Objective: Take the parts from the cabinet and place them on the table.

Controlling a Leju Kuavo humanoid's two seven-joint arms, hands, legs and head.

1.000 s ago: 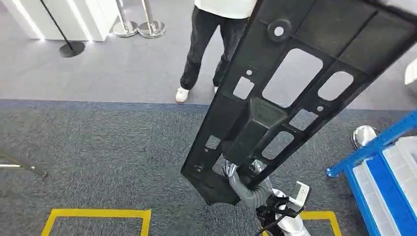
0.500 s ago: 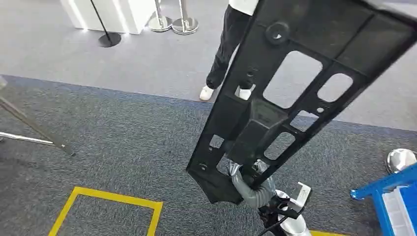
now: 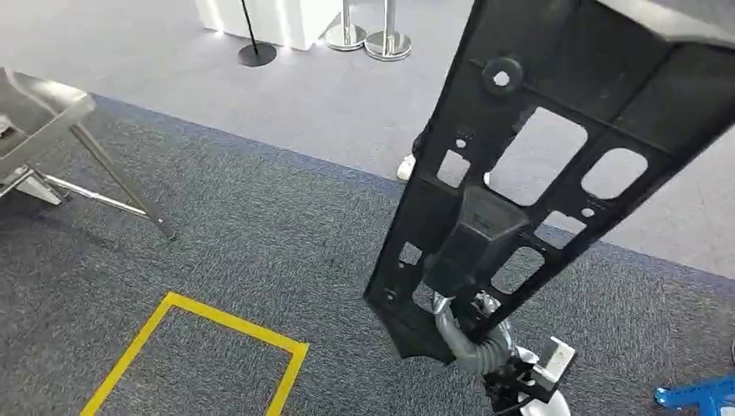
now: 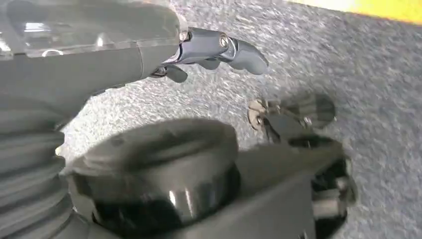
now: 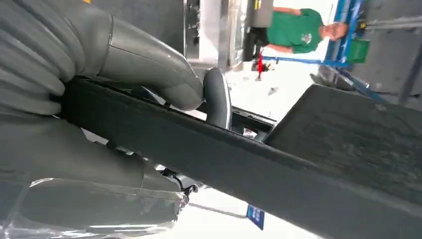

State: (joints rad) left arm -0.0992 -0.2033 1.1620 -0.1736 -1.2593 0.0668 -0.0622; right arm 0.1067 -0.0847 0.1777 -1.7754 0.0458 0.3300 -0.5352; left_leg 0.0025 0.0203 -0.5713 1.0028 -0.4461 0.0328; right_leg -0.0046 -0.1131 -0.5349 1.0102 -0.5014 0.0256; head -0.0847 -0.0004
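Observation:
A long black plastic panel (image 3: 537,173) with several cutouts rises tilted across the right of the head view. My right hand (image 3: 468,342) grips its lower end from below. In the right wrist view the thumb and fingers of my right hand (image 5: 124,64) clamp the panel's edge (image 5: 249,159). My left hand (image 4: 214,47) hangs over grey carpet with its fingers stretched out and nothing in them. The corner of a silver metal table (image 3: 39,108) with slanted legs stands at the far left.
A yellow taped rectangle (image 3: 217,325) marks the dark carpet in front. A blue rack corner (image 3: 702,394) sits at the lower right. Chrome stanchions (image 3: 373,39) and a white counter (image 3: 277,17) stand far back. A person's shoe (image 3: 406,167) shows behind the panel.
The whole picture has shifted as the camera turned left: the blue rack slid off to the right and the metal table came in at the left. The panel stays in my right hand.

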